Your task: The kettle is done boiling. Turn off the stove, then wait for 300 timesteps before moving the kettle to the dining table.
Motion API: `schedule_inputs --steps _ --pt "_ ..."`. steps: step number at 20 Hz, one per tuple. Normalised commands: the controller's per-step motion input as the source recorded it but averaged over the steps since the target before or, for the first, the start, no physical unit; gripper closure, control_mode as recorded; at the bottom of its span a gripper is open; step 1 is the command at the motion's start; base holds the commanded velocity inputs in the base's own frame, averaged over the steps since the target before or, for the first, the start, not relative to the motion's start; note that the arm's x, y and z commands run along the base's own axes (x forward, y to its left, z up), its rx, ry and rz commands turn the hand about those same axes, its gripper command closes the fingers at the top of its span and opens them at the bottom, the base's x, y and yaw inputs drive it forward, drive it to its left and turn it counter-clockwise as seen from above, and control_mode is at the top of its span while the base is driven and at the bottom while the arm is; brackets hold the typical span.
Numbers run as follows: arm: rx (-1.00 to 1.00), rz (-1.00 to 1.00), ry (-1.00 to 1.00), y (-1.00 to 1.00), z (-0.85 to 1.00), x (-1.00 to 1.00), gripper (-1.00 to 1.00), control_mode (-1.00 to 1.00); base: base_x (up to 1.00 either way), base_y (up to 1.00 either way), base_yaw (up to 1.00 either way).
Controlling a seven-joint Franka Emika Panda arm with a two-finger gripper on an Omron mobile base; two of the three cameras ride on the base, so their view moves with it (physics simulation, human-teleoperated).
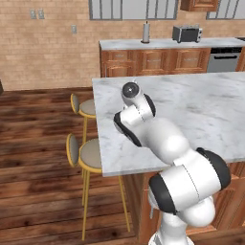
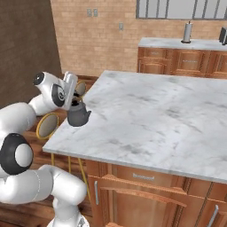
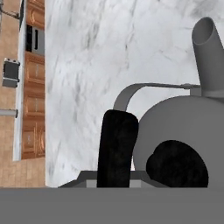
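Note:
The small dark grey kettle [image 2: 79,116] hangs at the left edge of the dining table [image 2: 155,111], a white-grey veined marble slab on a wooden base. My gripper [image 2: 74,103] is shut on the kettle's thin arched handle from above. In the hand view the kettle's round body [image 3: 188,127] fills the lower right, its spout [image 3: 208,57] points up, and the handle's black grip lies between my fingers [image 3: 131,92]; the marble [image 3: 109,52] lies behind. I cannot tell whether the kettle touches the slab. In the left base view my arm's wrist covers the kettle over the table [image 1: 201,110]. The stove is out of view.
Two yellow-framed bar stools [image 1: 88,107] [image 1: 91,154] stand along the table's left side, one stool [image 2: 48,125] near the kettle. The far wall counter [image 1: 167,44] carries a toaster [image 1: 186,33] and a paper towel roll [image 1: 146,32]; a dishwasher [image 1: 224,60] sits at its right.

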Motion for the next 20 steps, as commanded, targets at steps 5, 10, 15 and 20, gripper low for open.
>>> schedule_inputs --steps 5,10,15,20 --pt "0.05 0.0 -0.03 -0.15 -0.22 0.09 1.0 -1.0 0.0 0.0 0.0" --pt "0.04 0.0 -0.02 -0.12 -0.26 0.08 1.0 -1.0 0.0 0.0 0.0" --pt "0.03 0.0 -0.02 -0.06 -0.29 0.08 1.0 -1.0 0.0 0.0 0.0" --pt "0.02 0.0 -0.01 -0.05 -0.28 0.12 1.0 -1.0 0.0 0.0 0.0"
